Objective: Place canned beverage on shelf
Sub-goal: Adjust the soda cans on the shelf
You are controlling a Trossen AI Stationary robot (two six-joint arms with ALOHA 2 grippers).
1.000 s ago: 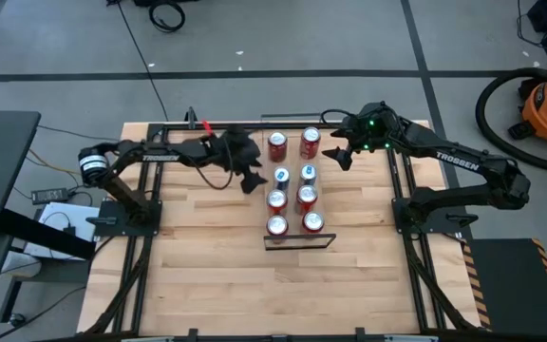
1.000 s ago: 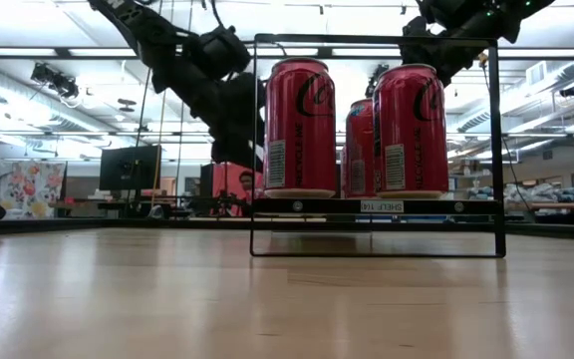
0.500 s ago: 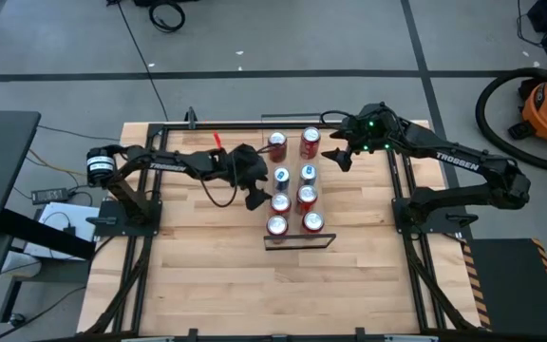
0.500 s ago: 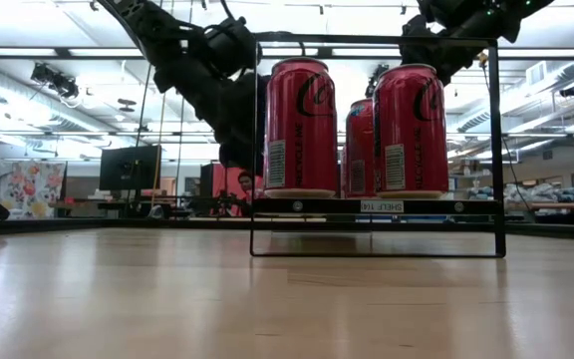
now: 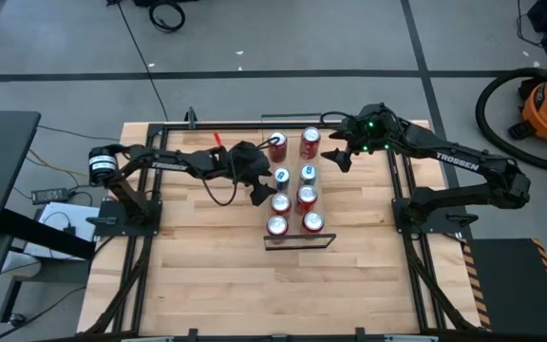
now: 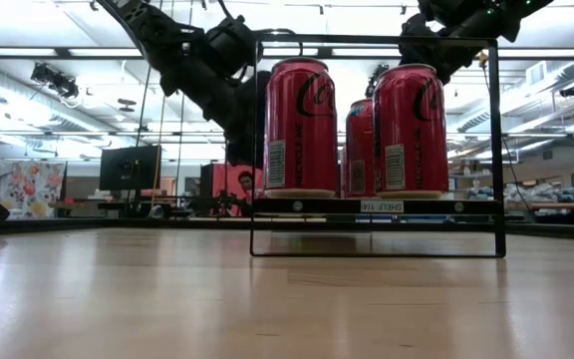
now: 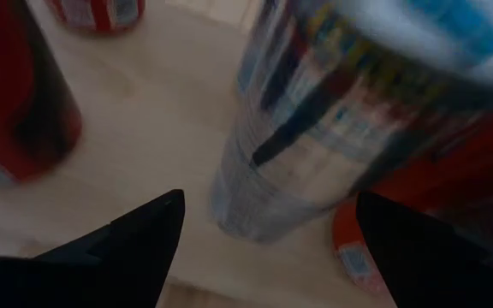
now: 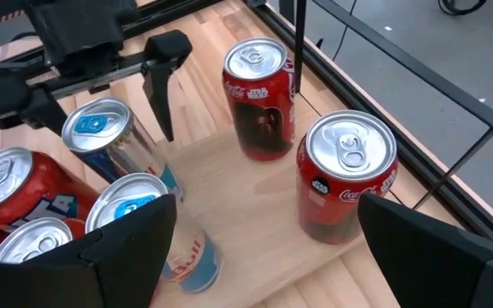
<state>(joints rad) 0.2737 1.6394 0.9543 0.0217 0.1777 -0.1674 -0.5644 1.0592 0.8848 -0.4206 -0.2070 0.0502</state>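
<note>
Eight cans stand upright in two rows on the shelf (image 5: 292,160), whose long axis runs from the desk's (image 5: 207,266) far edge toward its middle. Left pincer (image 5: 257,173), released, flanks a slim blue can (image 5: 281,177); right pincer (image 5: 338,155) hovers released beside the far red can (image 5: 310,142).

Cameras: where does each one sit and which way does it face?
High: overhead, straight down; both arms, light-wood shelf.
Low: table height, level through shelf; red cola can, arms above.
Left wrist: on left arm, open left pincer at slim blue-silver can.
Right wrist: on right arm, open right pincer.
Shared: right wrist also sees that slim can.
</note>
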